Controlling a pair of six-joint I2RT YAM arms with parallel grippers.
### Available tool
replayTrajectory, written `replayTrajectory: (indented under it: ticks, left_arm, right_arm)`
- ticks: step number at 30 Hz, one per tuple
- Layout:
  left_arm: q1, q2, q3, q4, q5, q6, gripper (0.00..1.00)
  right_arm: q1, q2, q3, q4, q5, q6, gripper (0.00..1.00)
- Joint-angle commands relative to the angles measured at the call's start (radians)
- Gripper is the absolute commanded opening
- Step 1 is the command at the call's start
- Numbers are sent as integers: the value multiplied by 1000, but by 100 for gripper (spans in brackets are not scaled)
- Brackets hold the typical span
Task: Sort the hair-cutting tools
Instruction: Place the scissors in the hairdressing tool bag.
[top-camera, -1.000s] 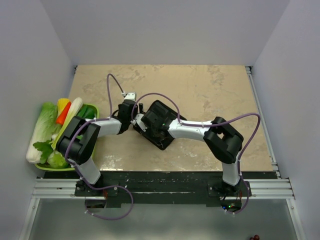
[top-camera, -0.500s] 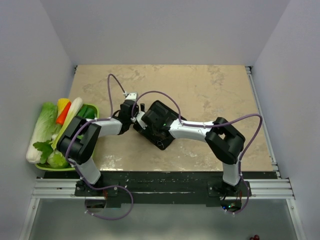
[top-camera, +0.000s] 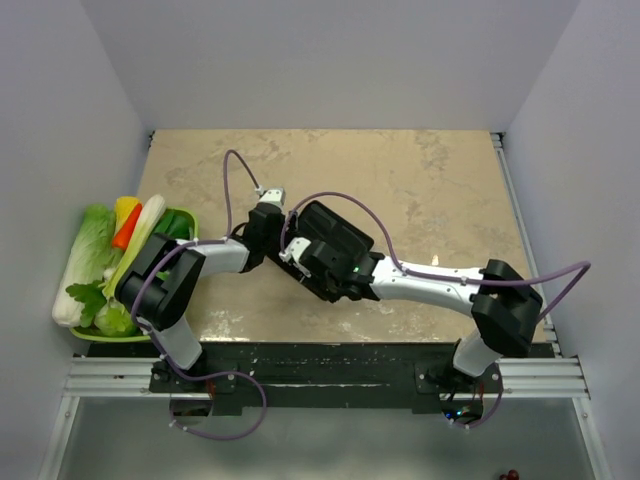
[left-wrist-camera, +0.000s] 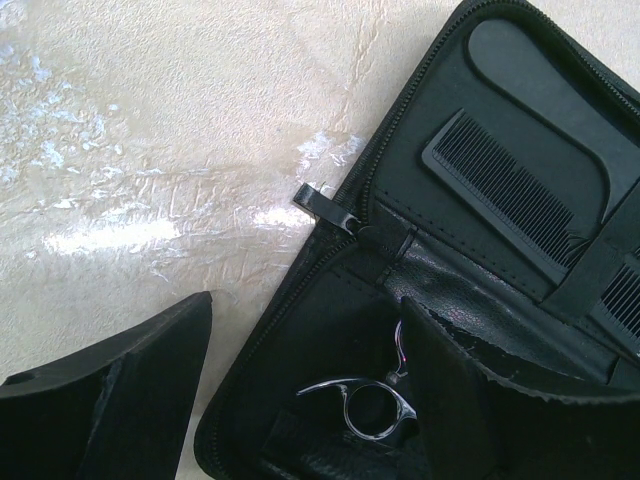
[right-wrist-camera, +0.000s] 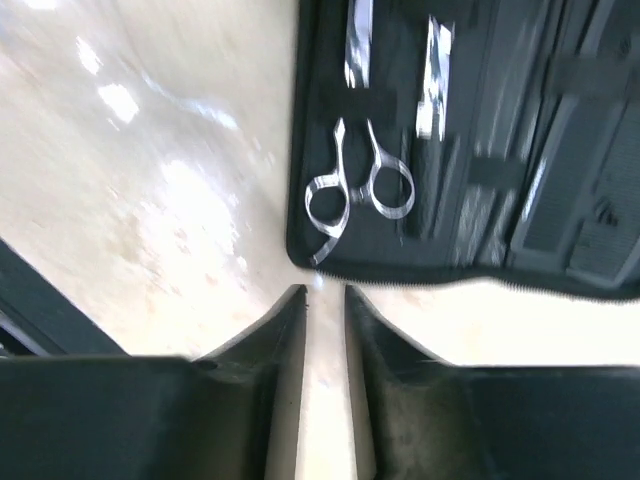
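The black case (top-camera: 338, 232) lies open mid-table. In the left wrist view a black comb (left-wrist-camera: 515, 195) sits strapped in the case (left-wrist-camera: 330, 330), with part of a second comb (left-wrist-camera: 625, 295) at the right edge. A silver scissors ring handle (left-wrist-camera: 375, 408) lies in the case between the wide-open fingers of my left gripper (left-wrist-camera: 310, 380). In the right wrist view one pair of scissors (right-wrist-camera: 358, 190) lies in the case (right-wrist-camera: 560, 150), with a second blurred silver piece (right-wrist-camera: 435, 75) beside it. My right gripper (right-wrist-camera: 325, 292) hovers over bare table just short of the case's edge, with a narrow gap and empty.
A green tray (top-camera: 185, 222) of vegetables, with cabbage (top-camera: 88, 250) and a carrot (top-camera: 126, 228), stands at the table's left edge. Walls close the left, far and right sides. A zipper pull (left-wrist-camera: 320, 200) sticks out from the case's edge.
My right arm has swung its elbow out to the right and its gripper has drawn back off the case toward me. My left gripper has shifted slightly right, onto the case's corner.
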Motion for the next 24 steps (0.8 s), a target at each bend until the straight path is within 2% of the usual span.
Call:
replayTrajectory:
  ticks: [1,2,6,9,13,19,24]
  left_arm:
    - [-11,62,-60,-181,66,-47,80]
    - [-11,61,-61,-178,65,-50,80]
    - [-7,64,-64,-171,71,-51,80]
    - [-7,64,-67,-169,76,-51,80]
    - [-9,64,-67,-166,85,-51,80]
    - [-9,65,-67,-165,96,-51,80]
    - [-7,61,-67,-166,94,-50,80]
  right_arm:
    - [1,-25,-83,-13,65,56,8]
    - [1,-16,-105,2,88,56,0]
    - [-22,33,-139,90,151,67,0]
    - [-45,73,-103,100,165,58,0]
    - [-57,48,-79,160,128,53,0]
    - [-57,93,36,79,116,50,0]
    - [-56,94,52,71,82,47,0]
